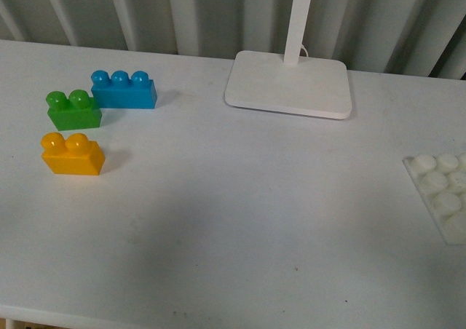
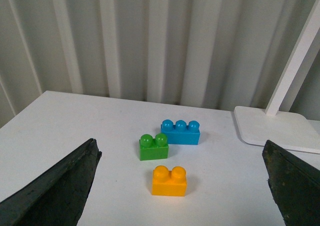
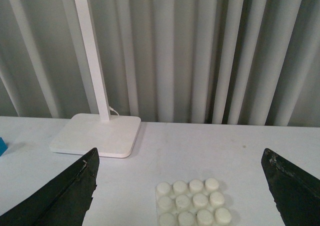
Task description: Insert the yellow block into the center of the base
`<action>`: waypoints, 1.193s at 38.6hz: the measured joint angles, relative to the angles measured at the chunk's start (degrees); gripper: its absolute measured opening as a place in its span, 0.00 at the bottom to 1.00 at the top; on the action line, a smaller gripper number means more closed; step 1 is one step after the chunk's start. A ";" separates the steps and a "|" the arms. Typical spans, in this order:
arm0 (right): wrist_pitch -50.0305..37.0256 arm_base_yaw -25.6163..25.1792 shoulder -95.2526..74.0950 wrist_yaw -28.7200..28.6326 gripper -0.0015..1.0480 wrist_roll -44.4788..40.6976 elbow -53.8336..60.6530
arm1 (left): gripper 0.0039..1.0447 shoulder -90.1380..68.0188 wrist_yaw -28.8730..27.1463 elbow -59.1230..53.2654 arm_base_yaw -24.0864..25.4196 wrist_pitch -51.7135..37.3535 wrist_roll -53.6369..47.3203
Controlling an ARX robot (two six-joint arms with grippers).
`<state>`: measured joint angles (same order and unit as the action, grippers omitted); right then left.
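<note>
Left gripper (image 2: 180,147): I see both dark fingers (image 2: 60,191) spread wide at the edges of my left wrist view, holding nothing, above the table (image 1: 233,227).

Right gripper (image 3: 179,151): likewise spread wide, fingers (image 3: 295,186) at the frame edges, nothing held. Neither arm appears in my front view.

Yellow block (image 2: 169,180): upright on the table, two studs up, lying between the left gripper's fingers in the wrist view and clear of both. In the front view it sits at the left side of the table (image 1: 72,154), untouched.

Green block (image 1: 72,109): just behind the yellow one, a small gap between them.

Blue block (image 1: 124,89): three studs, behind and to the right of the green, the two nearly touching at their corners.

Base (image 1: 440,194): white studded plate, flat at the table's right edge, partly cut off in the front view; well apart from the yellow block. I see it below the right gripper (image 3: 192,202), bare.

Lamp stand (image 1: 289,84): smooth white plate with an upright post, at the back centre.
</note>
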<state>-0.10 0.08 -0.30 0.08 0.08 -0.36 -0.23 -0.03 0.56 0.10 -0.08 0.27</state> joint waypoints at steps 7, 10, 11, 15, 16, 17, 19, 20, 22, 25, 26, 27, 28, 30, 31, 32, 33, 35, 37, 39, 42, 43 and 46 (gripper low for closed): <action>0.00 0.00 0.00 0.00 0.91 0.02 0.00 | 0.94 0.00 0.00 0.00 0.00 0.00 0.00; 0.00 0.00 0.00 0.00 0.91 0.00 0.00 | 0.94 0.00 0.00 0.00 0.00 0.00 0.00; 0.00 0.00 0.00 0.00 0.91 0.00 0.00 | 0.94 0.00 0.00 0.00 0.00 0.00 0.00; 0.00 0.00 0.00 0.00 0.91 0.02 0.00 | 0.94 0.00 0.00 0.00 0.00 0.00 0.00; 0.00 0.00 0.00 0.00 0.91 0.02 0.00 | 0.94 0.00 0.00 0.00 0.00 0.00 0.00; 0.00 0.00 0.00 0.00 0.91 0.02 0.00 | 0.94 0.00 0.00 0.00 0.00 0.00 0.00; 0.00 0.00 0.00 0.00 0.91 0.02 0.00 | 0.94 0.00 0.00 0.00 0.00 0.00 0.00; 0.00 0.00 0.00 0.00 0.91 0.00 0.00 | 0.94 0.00 0.00 0.00 0.00 0.00 0.00; 0.00 0.00 0.00 0.00 0.91 0.00 0.00 | 0.94 0.00 0.00 0.00 0.00 0.00 0.02; 0.79 -0.09 -0.48 -0.68 0.91 0.26 -0.20 | 0.94 0.00 0.00 0.00 0.00 0.00 0.00; 6.56 -0.48 -2.99 -3.50 0.91 0.68 -2.56 | 0.94 0.00 -0.04 0.00 0.00 0.00 0.00; 12.72 -1.51 -8.72 -6.43 0.91 0.55 -5.79 | 0.94 0.00 -0.02 0.00 0.00 0.00 0.00; 13.94 -2.49 -12.81 -8.39 0.91 0.13 -7.32 | 0.94 0.00 0.07 0.00 0.00 0.00 0.00; 9.66 -6.56 -23.43 -12.31 0.91 -1.73 -9.99 | 0.94 0.00 0.02 0.00 0.00 0.00 0.00; 6.54 -8.61 -27.82 -13.66 0.91 -2.47 -11.13 | 0.94 0.00 0.02 0.00 0.00 0.00 0.00; 1.86 -11.32 -34.10 -15.54 0.91 -3.96 -12.96 | 0.94 0.00 0.00 0.00 0.00 0.00 0.00; -1.64 -13.29 -39.10 -16.52 0.91 -4.68 -14.56 | 0.94 0.00 0.02 0.00 0.00 0.00 -0.02; -6.14 -15.15 -45.31 -17.31 0.91 -6.08 -16.61 | 0.94 0.00 0.00 0.00 0.00 0.00 0.00; -10.97 -16.72 -53.22 -18.34 0.91 -8.02 -19.19 | 0.94 0.00 0.02 0.00 0.00 0.00 0.00; -14.95 -17.38 -61.26 -19.08 0.91 -9.44 -21.70 | 0.94 0.00 0.02 0.00 0.00 0.00 0.00; -18.86 -17.53 -72.02 -18.82 0.91 -11.89 -25.00 | 0.94 0.00 0.02 0.00 0.00 0.00 0.00; -20.39 -17.46 -76.15 -18.97 0.91 -12.85 -26.25 | 0.94 0.00 0.02 0.00 0.00 0.00 0.00; -20.46 -16.98 -87.10 -19.47 0.91 -14.60 -30.56 | 0.94 0.00 0.02 0.00 0.00 0.00 0.00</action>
<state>-20.56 -16.91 -87.39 -19.40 -14.52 -30.92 -0.23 -0.01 0.56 0.10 -0.08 0.27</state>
